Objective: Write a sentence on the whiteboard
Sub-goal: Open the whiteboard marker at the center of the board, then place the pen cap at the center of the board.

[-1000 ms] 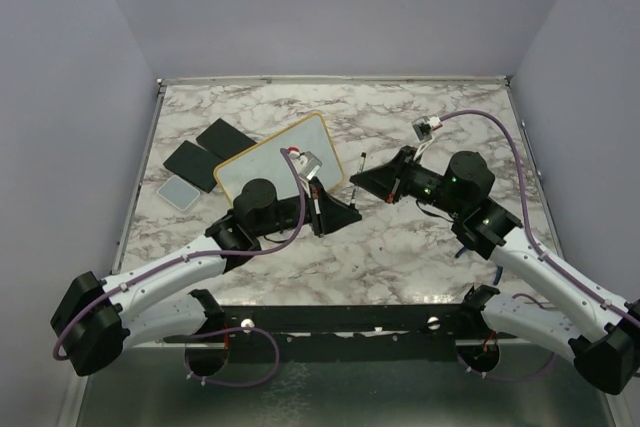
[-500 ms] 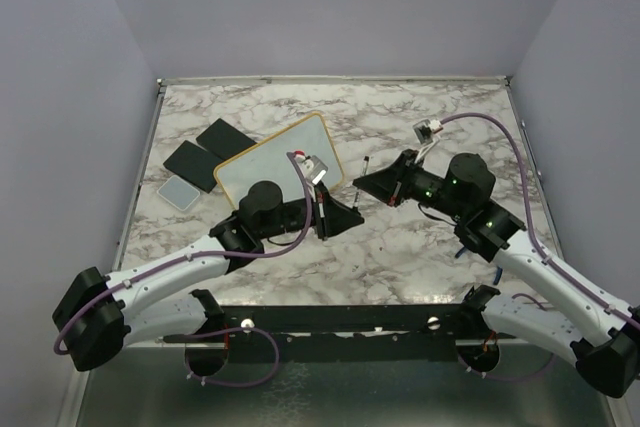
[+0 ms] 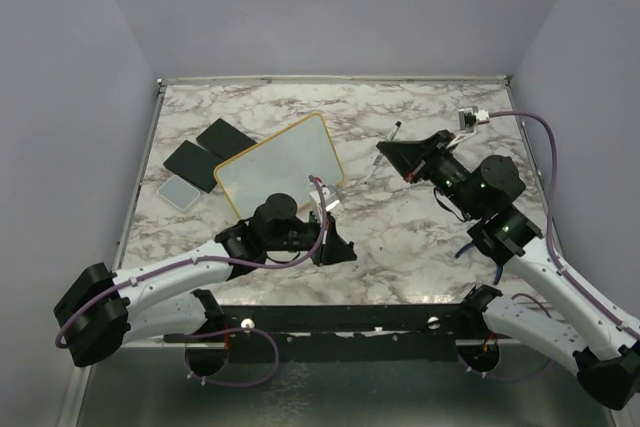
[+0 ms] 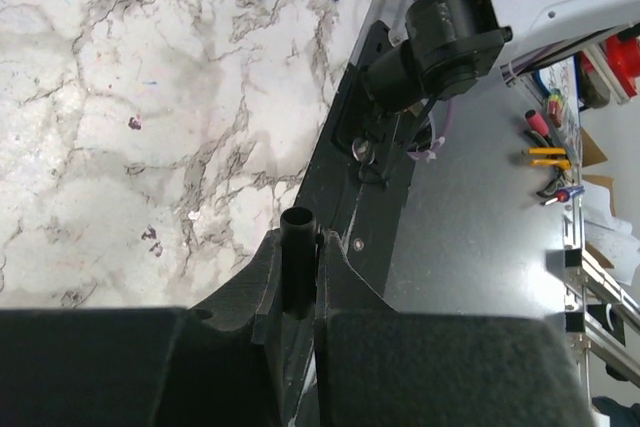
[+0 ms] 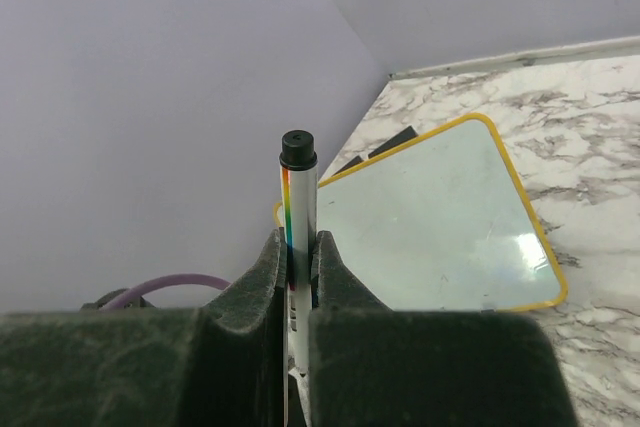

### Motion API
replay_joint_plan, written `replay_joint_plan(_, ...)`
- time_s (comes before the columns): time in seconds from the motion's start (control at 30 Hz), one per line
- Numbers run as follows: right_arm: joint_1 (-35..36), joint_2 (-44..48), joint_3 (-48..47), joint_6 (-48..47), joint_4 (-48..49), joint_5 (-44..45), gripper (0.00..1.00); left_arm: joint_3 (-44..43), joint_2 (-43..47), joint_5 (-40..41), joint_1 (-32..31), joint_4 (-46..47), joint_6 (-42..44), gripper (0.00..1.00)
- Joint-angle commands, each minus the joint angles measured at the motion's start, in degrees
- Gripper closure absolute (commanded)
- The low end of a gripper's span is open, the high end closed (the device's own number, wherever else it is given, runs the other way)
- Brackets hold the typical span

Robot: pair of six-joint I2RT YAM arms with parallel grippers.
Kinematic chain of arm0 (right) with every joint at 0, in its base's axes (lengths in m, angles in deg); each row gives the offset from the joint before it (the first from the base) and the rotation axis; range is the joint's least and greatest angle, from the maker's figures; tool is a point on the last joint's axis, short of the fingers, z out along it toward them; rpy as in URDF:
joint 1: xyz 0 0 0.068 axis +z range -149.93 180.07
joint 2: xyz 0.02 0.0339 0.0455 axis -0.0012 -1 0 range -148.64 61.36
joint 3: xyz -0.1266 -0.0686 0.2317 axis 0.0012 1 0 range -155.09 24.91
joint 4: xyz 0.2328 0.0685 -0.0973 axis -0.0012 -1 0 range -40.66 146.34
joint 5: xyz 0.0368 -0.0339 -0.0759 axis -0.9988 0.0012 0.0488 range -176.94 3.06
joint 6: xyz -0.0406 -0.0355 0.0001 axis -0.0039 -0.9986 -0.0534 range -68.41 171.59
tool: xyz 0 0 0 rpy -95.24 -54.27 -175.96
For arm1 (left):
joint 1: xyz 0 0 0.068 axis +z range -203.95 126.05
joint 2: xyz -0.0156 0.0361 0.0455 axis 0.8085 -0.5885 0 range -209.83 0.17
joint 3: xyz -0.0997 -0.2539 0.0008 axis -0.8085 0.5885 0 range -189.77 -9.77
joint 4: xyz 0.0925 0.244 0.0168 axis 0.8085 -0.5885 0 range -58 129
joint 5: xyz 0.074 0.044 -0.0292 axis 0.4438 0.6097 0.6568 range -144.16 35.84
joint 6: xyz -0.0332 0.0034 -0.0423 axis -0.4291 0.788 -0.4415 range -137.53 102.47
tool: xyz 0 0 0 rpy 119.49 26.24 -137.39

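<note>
The right gripper [image 5: 298, 252] clamps the marker [image 5: 298, 187] right of the blank whiteboard [image 5: 430, 227], ready to write; the left gripper [image 4: 302, 282] pinches what looks like its black cap [image 4: 296, 237], held aside.

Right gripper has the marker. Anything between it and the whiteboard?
Nothing visible. Only bare marble table lies between the right gripper, shut on the marker, and the whiteboard. The left gripper, shut on a black cap, sits by the board's near edge, off that line.
</note>
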Motion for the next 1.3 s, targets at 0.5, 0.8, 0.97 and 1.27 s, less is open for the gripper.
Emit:
replay_joint_plan(0.5,0.1,1.0,-11.0,-13.3,-29.5,24.5,1.0,-17.0,-25.4,37.4,-8.5,-16.5,6.1,0.96)
replay_joint_plan(0.8,0.1,2.2,-8.5,-13.0,-31.2,26.3,1.0,-20.4,-36.2,43.2,-11.4,-20.4,6.6,0.9)
replay_joint_plan(0.97,0.1,2.4,-8.3,-13.5,-31.1,26.9,1.0,-21.2,-38.8,44.9,-13.0,-20.9,6.2,0.82)
replay_joint_plan(1.27,0.1,2.9,-7.3,-17.1,-29.6,29.2,1.0,-21.7,-37.1,45.3,-13.6,-21.4,6.6,0.34)
